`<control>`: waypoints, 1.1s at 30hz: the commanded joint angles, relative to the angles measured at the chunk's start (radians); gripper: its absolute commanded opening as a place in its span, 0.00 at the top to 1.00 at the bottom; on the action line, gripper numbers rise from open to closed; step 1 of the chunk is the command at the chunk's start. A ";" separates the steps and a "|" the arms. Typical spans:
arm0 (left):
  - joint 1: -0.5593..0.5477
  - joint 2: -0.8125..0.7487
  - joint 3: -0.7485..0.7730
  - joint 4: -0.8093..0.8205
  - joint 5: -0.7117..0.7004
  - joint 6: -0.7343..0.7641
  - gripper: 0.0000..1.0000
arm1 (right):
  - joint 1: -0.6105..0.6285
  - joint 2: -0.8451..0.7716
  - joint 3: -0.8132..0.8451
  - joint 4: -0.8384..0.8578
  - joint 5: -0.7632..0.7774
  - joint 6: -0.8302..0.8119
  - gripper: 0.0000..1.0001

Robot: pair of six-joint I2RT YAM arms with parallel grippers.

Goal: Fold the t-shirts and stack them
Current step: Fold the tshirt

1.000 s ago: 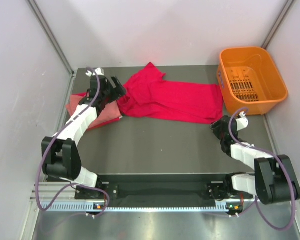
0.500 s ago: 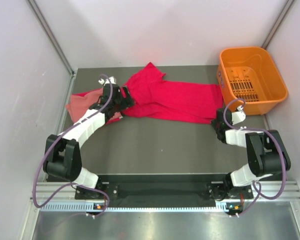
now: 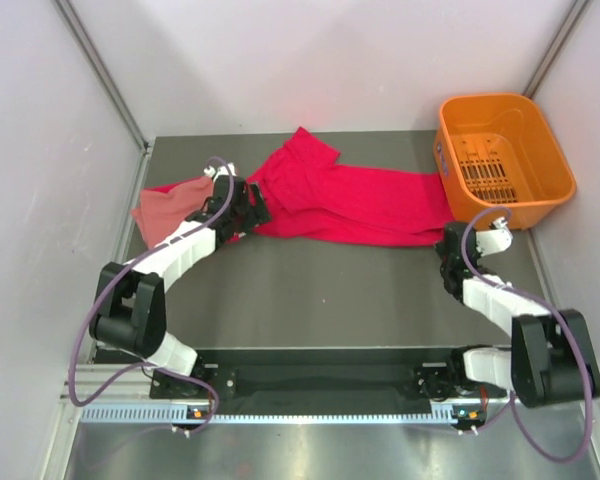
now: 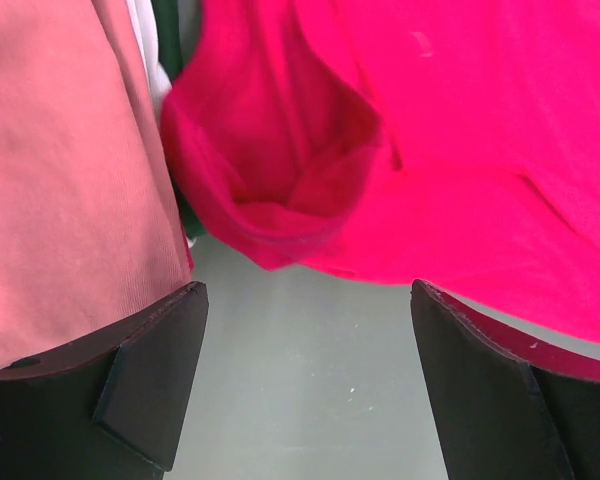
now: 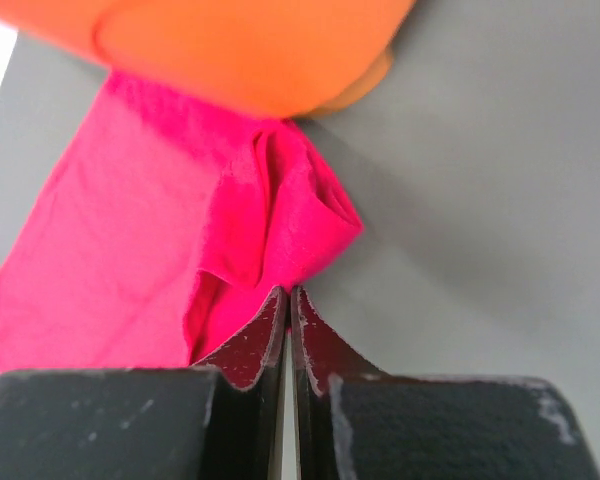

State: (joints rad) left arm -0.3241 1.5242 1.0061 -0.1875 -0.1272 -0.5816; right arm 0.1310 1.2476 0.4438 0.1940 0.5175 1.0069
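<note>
Rightward by a little, the crimson t-shirt [image 3: 350,200] has slid since half a second ago: its near right corner, then short of the basket, now lies just beside the basket's near wall, and both arms have shifted with it. On the grey worktop [image 3: 330,290] the shirt lies spread across the far half, rumpled at its left end and flatter toward the right. At the far right corner the orange basket [image 3: 495,213] sits upright. At the far left lies the salmon t-shirt [image 3: 165,210], its right edge uncovered beside the crimson one. The left end effector [image 3: 248,208] sits low at the rumpled left end, released, its two fingers [image 4: 150,370] spread wide. Bare worktop shows between them, and a crumpled fold of crimson cloth lies just ahead of the tips. Salmon cloth lies beside and under the left finger. The right end effector [image 3: 448,250] is at the shirt's near right corner, just in front of the basket. It is clenched, the fingers pressed together to a hairline gap, and the bunched corner meets their tips, which appear to nip its edge. In the left wrist view, pale cloth [image 4: 145,40] and dark green cloth [image 4: 170,20] show as thin slivers between the salmon and crimson shirts.
</note>
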 commanded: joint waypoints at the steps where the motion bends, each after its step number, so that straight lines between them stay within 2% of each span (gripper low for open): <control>1: -0.010 0.004 -0.017 0.026 -0.009 -0.011 0.13 | -0.016 -0.083 -0.025 -0.068 0.136 0.006 1.00; 9: -0.024 0.071 0.032 0.029 -0.023 -0.032 0.16 | -0.025 -0.140 -0.040 -0.097 0.181 0.032 1.00; 14: -0.026 0.137 0.081 0.126 -0.031 -0.072 0.18 | -0.027 -0.113 -0.039 -0.079 0.157 0.029 1.00; 21: -0.017 0.336 0.362 0.026 -0.121 -0.069 0.20 | -0.025 -0.089 -0.033 -0.062 0.134 0.018 1.00; 27: 0.008 0.396 0.391 0.077 -0.138 -0.090 0.24 | -0.025 -0.067 -0.022 -0.051 0.110 0.009 1.00; 28: 0.008 0.410 0.406 0.057 -0.149 -0.087 0.26 | -0.025 -0.062 -0.022 -0.051 0.105 0.009 1.00; 31: 0.008 0.465 0.462 -0.015 -0.186 -0.054 0.51 | -0.027 -0.054 -0.016 -0.051 0.098 0.006 1.00; 32: 0.010 0.481 0.477 -0.038 -0.208 -0.055 0.66 | -0.025 -0.056 -0.016 -0.053 0.099 0.006 1.00; 33: 0.011 0.485 0.477 -0.050 -0.231 -0.054 0.69 | -0.027 -0.057 -0.017 -0.051 0.098 0.006 1.00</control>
State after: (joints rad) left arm -0.3161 1.9827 1.4387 -0.1749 -0.2798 -0.6537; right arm 0.1146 1.1896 0.3996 0.1078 0.6109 1.0241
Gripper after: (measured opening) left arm 0.353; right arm 0.008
